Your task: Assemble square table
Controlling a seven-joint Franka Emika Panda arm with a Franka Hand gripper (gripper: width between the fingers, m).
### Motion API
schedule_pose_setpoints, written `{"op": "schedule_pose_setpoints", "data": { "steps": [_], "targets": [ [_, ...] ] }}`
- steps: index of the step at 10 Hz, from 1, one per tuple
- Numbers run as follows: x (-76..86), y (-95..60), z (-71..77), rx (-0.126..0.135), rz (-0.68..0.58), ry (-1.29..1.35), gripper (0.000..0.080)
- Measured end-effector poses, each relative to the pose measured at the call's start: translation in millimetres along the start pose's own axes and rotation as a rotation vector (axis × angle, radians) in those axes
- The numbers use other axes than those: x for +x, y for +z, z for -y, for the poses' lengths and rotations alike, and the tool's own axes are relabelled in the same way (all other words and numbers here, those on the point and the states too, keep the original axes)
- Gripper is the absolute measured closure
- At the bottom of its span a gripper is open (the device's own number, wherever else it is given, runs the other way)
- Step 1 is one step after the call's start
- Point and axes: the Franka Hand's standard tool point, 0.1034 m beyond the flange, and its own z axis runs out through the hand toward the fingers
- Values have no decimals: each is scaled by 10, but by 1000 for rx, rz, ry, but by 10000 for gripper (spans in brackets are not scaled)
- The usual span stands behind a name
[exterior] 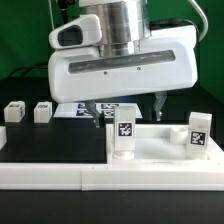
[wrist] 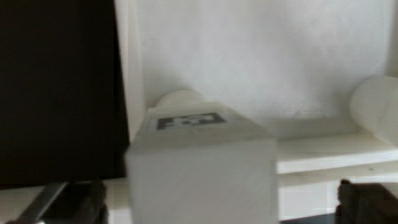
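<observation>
The gripper (exterior: 128, 112) hangs with jaws spread wide, pinching nothing. Beneath them lies the square table slab (exterior: 160, 148); one leg (wrist: 196, 168) stands upright between the jaws, touching neither. To grip well, I would descend straight, keep it centred and close on its flat sides. Only the exterior view shows another standing leg (exterior: 198, 135) outside the jaws and a loose leg (exterior: 42, 111) well off; the wrist view shows the gaps beside the leg and its tag (wrist: 192, 122)

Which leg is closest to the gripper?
The leg standing between the open gripper's fingers; two legs sit at the exterior view's left, another leg at its right.
</observation>
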Motion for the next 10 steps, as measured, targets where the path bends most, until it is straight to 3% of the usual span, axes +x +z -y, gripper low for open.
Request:
{"op": "schedule_pose_setpoints", "data": {
  "steps": [3,7,8,9,10],
  "targets": [
    [-2,52,-69,-3,-17,-12,150],
    [-5,55,-57,-2,-16,2,150],
    [-5,55,-57,-2,-16,-1,270],
    [-5,56,-56,-2,-16,1,270],
    [-3,54,-72,-3,-17,62,454]
  ]
}}
